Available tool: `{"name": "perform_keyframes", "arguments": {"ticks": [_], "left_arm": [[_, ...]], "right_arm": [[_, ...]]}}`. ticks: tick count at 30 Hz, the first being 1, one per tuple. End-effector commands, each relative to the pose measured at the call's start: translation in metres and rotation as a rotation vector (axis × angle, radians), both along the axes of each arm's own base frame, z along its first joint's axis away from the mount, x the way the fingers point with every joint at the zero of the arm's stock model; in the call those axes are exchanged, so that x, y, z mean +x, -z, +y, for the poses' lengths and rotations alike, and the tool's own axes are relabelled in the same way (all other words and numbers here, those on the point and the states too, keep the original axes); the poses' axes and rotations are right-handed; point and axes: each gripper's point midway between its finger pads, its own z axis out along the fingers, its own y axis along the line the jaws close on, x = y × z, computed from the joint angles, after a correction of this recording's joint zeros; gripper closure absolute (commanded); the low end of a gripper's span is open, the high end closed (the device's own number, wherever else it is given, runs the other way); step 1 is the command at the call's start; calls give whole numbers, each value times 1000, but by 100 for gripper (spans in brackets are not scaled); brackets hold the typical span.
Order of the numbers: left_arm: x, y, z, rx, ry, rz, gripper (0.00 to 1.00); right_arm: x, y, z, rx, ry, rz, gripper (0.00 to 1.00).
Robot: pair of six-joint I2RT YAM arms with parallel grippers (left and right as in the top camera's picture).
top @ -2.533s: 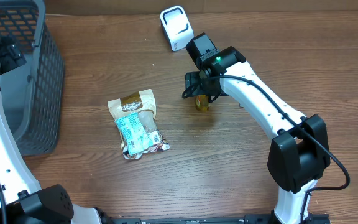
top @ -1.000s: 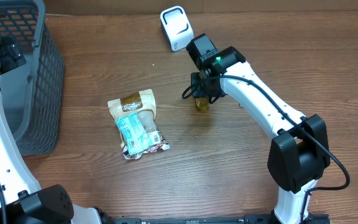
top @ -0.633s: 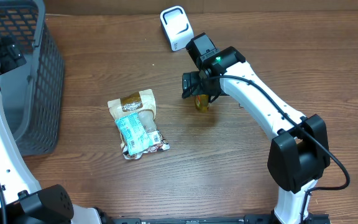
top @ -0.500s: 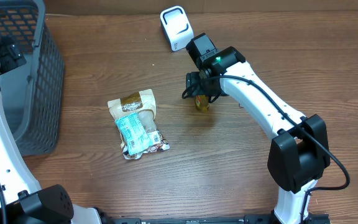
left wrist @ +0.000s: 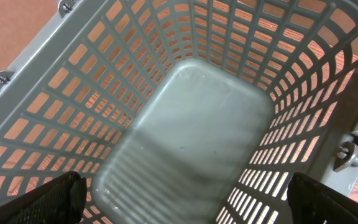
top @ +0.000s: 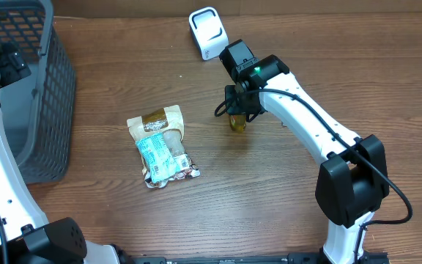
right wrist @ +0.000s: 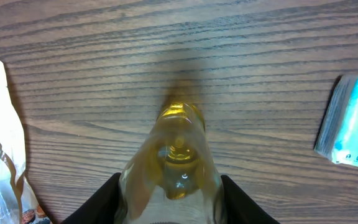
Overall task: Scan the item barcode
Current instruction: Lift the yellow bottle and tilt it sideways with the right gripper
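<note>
**A:** Mid-table, right of the bag (top: 160, 143): what changed?

**B:** Only the jaws of the right gripper (top: 234, 110). A moment back they stood spread wide either side of the bottle (top: 238, 122). Now they are drawn in again. Bottle and arm sit where they were.

**A:** Meaning for the task?

**B:** Reads as a re-grip, a second bite for a surer hold. Scan not begun. The scanner (top: 207, 33) stands apart near the far edge, and the bottle is not yet presented to it.

**A:** Grip now?

**B:** Wrist view shows both fingers (right wrist: 101, 205) pressed against the bottle's sides, jaws part-closed, clasping it. It is not lifted clear of the table (top: 291, 220).

**A:** Other arm?

**B:** Left gripper (left wrist: 182, 198) hangs over the basket (top: 46, 95), jaws fully spread, holding nothing, touching nothing.

**A:** Next concern?

**B:** My guess is finding the barcode side. No barcode shows from either view.
</note>
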Motion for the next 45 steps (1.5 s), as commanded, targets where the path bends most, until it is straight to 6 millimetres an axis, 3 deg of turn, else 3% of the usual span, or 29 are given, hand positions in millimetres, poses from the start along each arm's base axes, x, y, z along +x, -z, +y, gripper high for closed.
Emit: {"name": "perform_keyframes", "arguments": {"ticks": [1, 10, 12, 15, 19, 24, 28, 35, 40, 45], "left_arm": [[2, -5, -2, 11, 22, -7, 1], [2, -5, -2, 11, 21, -6, 0], [2, -5, -2, 11, 22, -7, 0], [2, -5, -2, 11, 22, -7, 1], [2, -5, -2, 11, 21, -7, 0], [2, -5, -2, 11, 21, -7, 0], [2, -5, -2, 11, 21, -7, 1], [2, -5, -2, 11, 22, -7, 1], [2, -5, -2, 11, 22, -6, 0], [2, -5, -2, 11, 21, -7, 0]], "right_arm": [[-1, 5, 0, -11, 0, 6, 59], [0, 5, 0, -11, 0, 6, 53], [0, 5, 0, -11, 0, 6, 57], [-2, 5, 4, 10, -2, 17, 71], [-1, 0, 6, 27, -4, 8, 73], [-3, -33, 4, 114, -3, -18, 73], [-14, -75, 9, 274, -57, -34, 73], [-64, -137, 37, 687, -331, 68, 73], [-92, -159, 46, 872, -509, 116, 73], [-107, -163, 46, 905, -581, 138, 73]]}}
